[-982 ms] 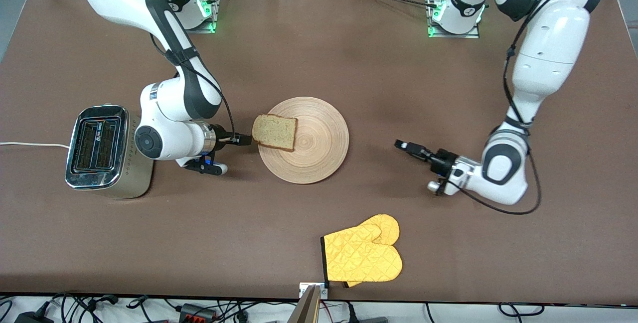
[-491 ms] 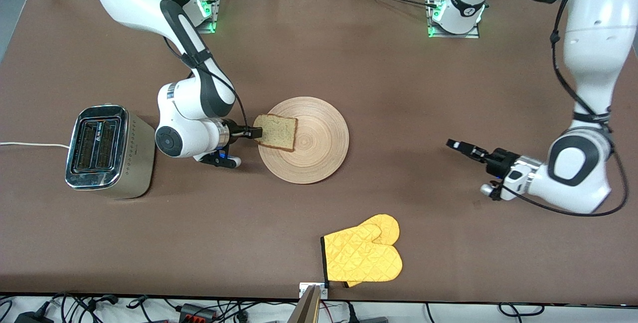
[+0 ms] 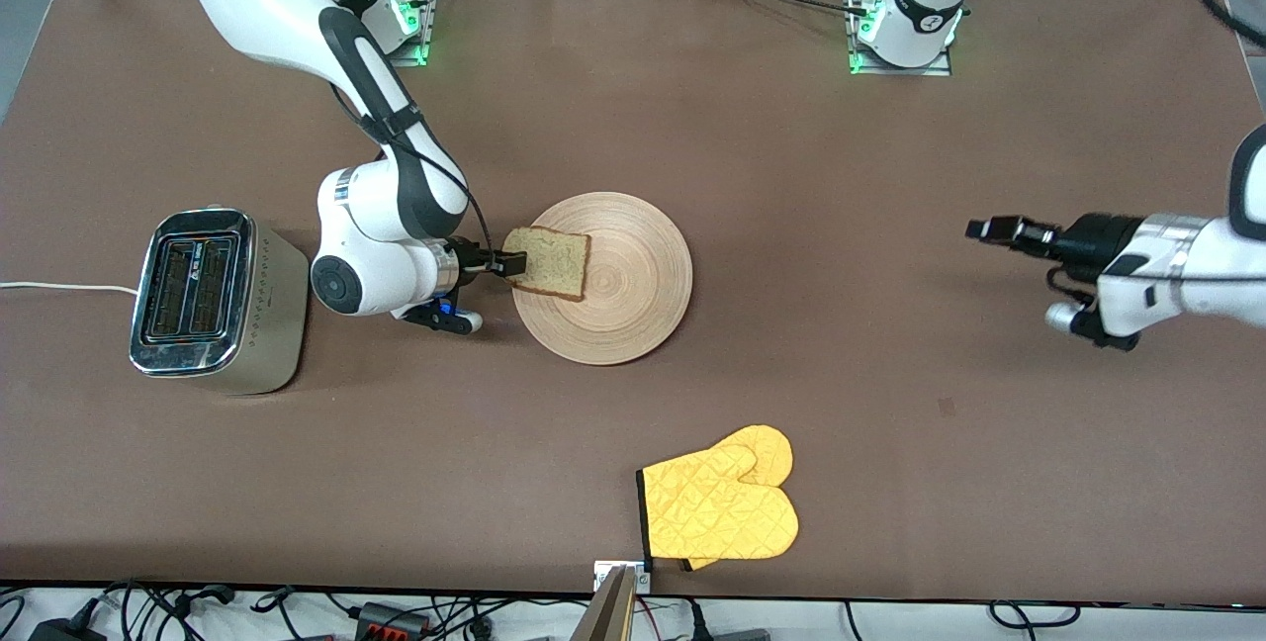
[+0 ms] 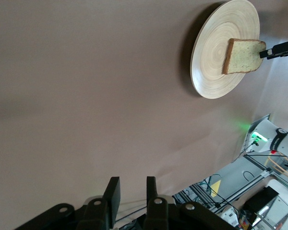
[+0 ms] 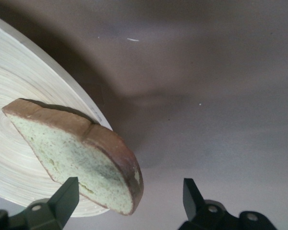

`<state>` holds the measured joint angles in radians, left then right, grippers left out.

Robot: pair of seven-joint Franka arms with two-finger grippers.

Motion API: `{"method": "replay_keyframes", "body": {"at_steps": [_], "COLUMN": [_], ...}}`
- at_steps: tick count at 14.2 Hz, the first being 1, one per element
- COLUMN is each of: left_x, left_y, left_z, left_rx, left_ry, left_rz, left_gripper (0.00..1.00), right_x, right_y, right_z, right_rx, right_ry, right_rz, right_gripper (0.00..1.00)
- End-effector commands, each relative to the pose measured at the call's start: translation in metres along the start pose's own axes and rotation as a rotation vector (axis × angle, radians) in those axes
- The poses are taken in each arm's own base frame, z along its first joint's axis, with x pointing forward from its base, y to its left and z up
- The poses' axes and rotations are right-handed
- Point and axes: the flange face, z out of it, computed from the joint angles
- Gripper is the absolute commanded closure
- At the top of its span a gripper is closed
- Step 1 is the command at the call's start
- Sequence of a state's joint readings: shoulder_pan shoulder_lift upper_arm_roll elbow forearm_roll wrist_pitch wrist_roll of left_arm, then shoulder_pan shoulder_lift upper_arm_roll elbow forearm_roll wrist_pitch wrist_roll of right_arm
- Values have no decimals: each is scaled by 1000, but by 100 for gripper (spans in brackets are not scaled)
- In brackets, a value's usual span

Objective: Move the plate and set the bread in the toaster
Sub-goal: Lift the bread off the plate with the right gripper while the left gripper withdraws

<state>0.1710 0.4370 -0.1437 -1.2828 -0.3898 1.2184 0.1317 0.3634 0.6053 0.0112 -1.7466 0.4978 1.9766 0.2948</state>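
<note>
The light-wood plate (image 3: 623, 295) lies mid-table. The brown bread slice (image 3: 549, 262) rests on its rim toward the right arm's end and overhangs it. My right gripper (image 3: 512, 264) is at the bread's overhanging edge. In the right wrist view its fingers stand wide open (image 5: 129, 191) with the bread's crust (image 5: 77, 148) between them, above the plate (image 5: 19, 96). The chrome toaster (image 3: 203, 300) stands beside the right arm, slots up. My left gripper (image 3: 984, 228) is in the air over bare table toward the left arm's end, empty, with a narrow gap between its fingers (image 4: 132, 189).
A yellow oven mitt (image 3: 720, 507) lies near the table's front edge, nearer the camera than the plate. The toaster's white cord (image 3: 59, 287) runs off the table's end. The left wrist view shows the plate (image 4: 211, 62) and bread (image 4: 241, 55) from afar.
My right gripper was already at the bread's edge and stays there. My left arm has drawn back from the plate toward its own end of the table and risen.
</note>
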Motion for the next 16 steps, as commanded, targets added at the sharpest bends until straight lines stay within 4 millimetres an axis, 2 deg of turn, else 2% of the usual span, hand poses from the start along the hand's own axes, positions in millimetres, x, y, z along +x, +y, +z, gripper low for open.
{"method": "replay_keyframes", "body": {"at_steps": [1, 2, 3, 4, 6, 7, 8, 9, 11, 14, 16], "left_x": [-8, -6, -9, -11, -15, -16, -18, -18, -20, -19, -18], "left_y": [13, 25, 34, 38, 55, 58, 64, 70, 59, 56, 50], "left_z": [11, 22, 26, 25, 27, 20, 17, 17, 10, 11, 9], "left_rx": [42, 49, 60, 69, 135, 186, 248, 292, 296, 362, 392], "left_ry": [-29, -52, -54, -48, -47, -6, 11, 10, 18, 14, 18], "left_rz": [-25, -35, -52, -45, -31, -28, -21, -18, -36, -62, -77], "left_gripper": [67, 59, 32, 0, 0, 0, 0, 0, 0, 0, 0], "right_x": [-1, -1, 0, 0, 0, 0, 1, 1, 3, 1, 0], "right_y": [-5, -6, -5, -6, -5, -5, -6, -9, -13, -15, -17], "right_z": [3, 4, 3, 6, 7, 7, 5, 2, -3, -3, -5], "right_rx": [18, 18, 19, 17, 16, 16, 18, 20, 24, 24, 24], "right_ry": [-5, -6, -4, -7, -9, -9, -7, -6, -1, -1, 2], "right_rz": [-8, -11, -8, -8, -7, -7, -10, -14, -20, -22, -23], "right_gripper": [27, 28, 28, 30, 38, 46, 54, 68, 86, 98, 100]}}
